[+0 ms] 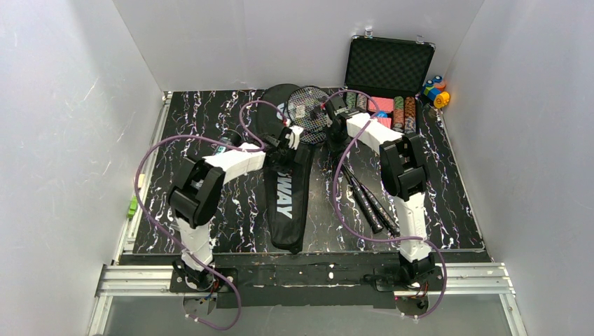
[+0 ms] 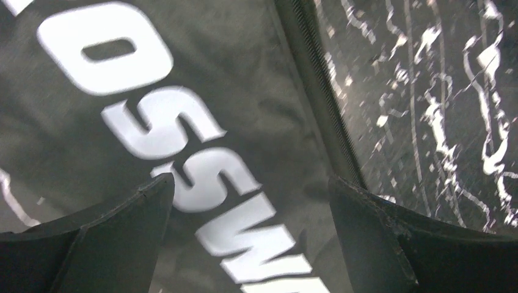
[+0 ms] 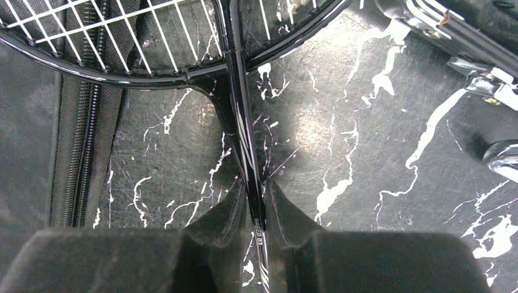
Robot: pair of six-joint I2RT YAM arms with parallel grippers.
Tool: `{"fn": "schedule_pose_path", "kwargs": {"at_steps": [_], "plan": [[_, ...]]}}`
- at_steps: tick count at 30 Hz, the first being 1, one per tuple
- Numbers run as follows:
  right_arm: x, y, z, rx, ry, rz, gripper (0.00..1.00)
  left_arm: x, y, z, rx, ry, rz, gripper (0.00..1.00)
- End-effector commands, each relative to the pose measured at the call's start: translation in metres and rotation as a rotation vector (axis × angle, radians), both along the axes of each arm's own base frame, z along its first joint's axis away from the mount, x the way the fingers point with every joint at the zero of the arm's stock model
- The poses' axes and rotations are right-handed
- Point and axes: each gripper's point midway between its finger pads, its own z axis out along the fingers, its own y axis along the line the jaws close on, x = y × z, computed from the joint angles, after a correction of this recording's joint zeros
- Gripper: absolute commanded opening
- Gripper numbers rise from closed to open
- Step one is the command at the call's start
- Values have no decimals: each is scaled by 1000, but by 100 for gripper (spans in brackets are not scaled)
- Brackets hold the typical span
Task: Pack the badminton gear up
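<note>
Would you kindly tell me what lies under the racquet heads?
The wide end of the bag lies under part of the racquet heads, the table under the rest. Whether the bag holds anything cannot be seen.

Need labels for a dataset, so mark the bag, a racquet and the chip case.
bag point(image 1: 284, 203): top external view, on its white lettering.
racquet point(image 3: 242, 128): right wrist view, on the shaft below the head.
chip case point(image 1: 389, 66): top external view, on the open lid.

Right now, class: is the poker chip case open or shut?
Open. The poker chip case has its foam-lined lid raised and chip rows showing.
</note>
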Motion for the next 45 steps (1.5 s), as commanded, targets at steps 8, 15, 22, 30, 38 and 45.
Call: {"fn": "schedule_pose_path", "kwargs": {"at_steps": [8, 15, 22, 30, 38, 45], "plan": [[6, -4, 0, 40, -4, -123, 13, 11, -64, -4, -23, -68, -74, 83], [1, -2, -1, 58, 11, -125, 10, 0, -46, -21, 47, -59, -77, 56], [-4, -3, 1, 68, 9, -137, 6, -8, -28, -31, 106, -68, -76, 26], [-3, 0, 11, 94, 0, -154, 1, -8, -15, -28, 172, -87, -95, 0], [0, 2, 24, 115, -18, -180, 1, -3, 20, 22, 179, -166, -61, 0], [2, 6, 31, 151, -17, -207, 1, -13, 42, 81, 80, -200, -17, 0]]}}
